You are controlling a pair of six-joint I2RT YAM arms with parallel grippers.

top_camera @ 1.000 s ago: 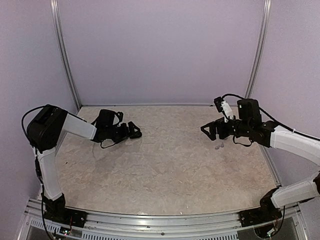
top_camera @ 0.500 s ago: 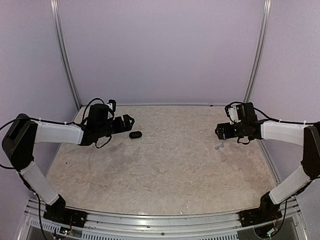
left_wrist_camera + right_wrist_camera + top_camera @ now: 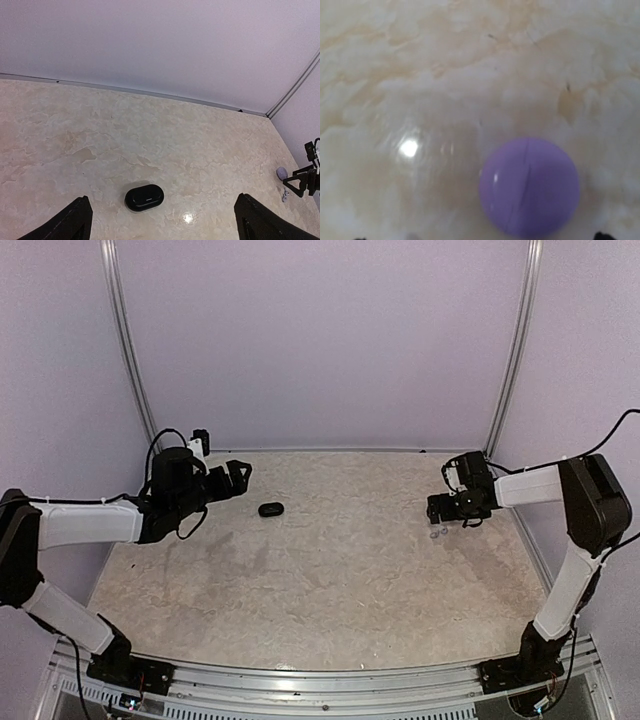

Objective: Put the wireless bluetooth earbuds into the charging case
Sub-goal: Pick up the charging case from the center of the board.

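Both arms swung outward, uncovering the black case [image 3: 270,509]; left fingers [image 3: 70,225] and right fingers [image 3: 438,508] open, empty. Approach step: right should descend onto the lavender case [image 3: 529,186].

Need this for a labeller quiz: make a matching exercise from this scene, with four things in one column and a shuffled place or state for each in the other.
Things
1. black oval plastic case
2. lavender round plastic object
3. left gripper
4. right gripper

Places or states
A. seen close up in the right wrist view, with a seam across it
B. fingers wide apart and empty, with the dark case ahead
C. lying shut on the table's far left part
D. hangs low at the table's far right side

Pairs: 1-C, 2-A, 3-B, 4-D
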